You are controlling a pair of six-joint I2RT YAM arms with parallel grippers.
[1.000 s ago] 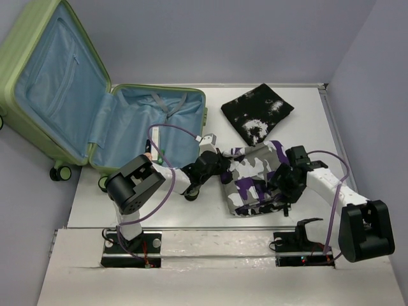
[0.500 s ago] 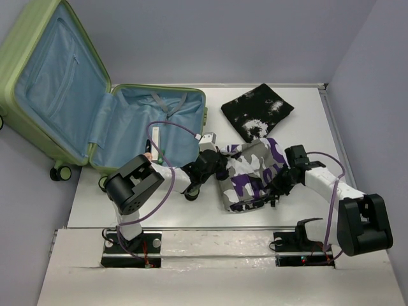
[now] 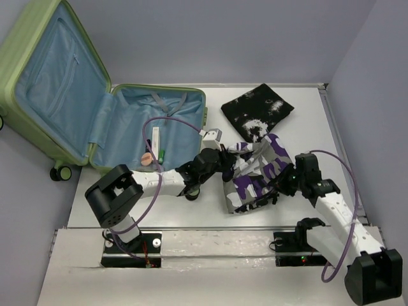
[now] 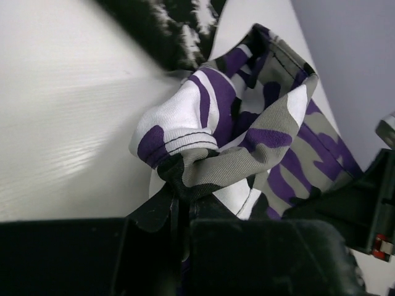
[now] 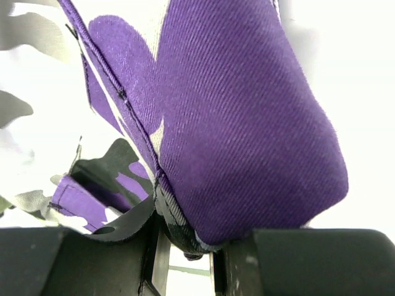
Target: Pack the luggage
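At the near edge of the white table [image 3: 115, 204], the two arm bases are bolted side by side. Just beyond them, toward the middle of the table, a camouflage garment [image 3: 252, 175] in purple, grey, white and black is held bunched between both arms. Its left edge is pinched by the left gripper [image 3: 220, 162]. In the left wrist view, a fold of cloth is seen clamped in the tight slit between the jaws. Its right edge is gripped by the right gripper [image 3: 280, 185]. In the right wrist view, a purple fold is drawn down into the narrow gap between the jaws and caught there.

Farther back on the right, a folded black-and-white patterned garment [image 3: 258, 111] is laid flat, its near corner just beside the camouflage one.

At the far left, the luggage [image 3: 127, 127] is found lying open. Its light-green base half is set on the table's far-left corner, and its lid half is swung out to the left past the table's edge, with blue lining shown in both. Small black-and-green wheels [image 3: 60, 171] are seen at its near-left side. In the base half, near its near edge, a pink round item [image 3: 148, 158], a white stick-shaped item [image 3: 155, 136] and a small green item [image 3: 162, 153] are gathered close together; what they are cannot be told.
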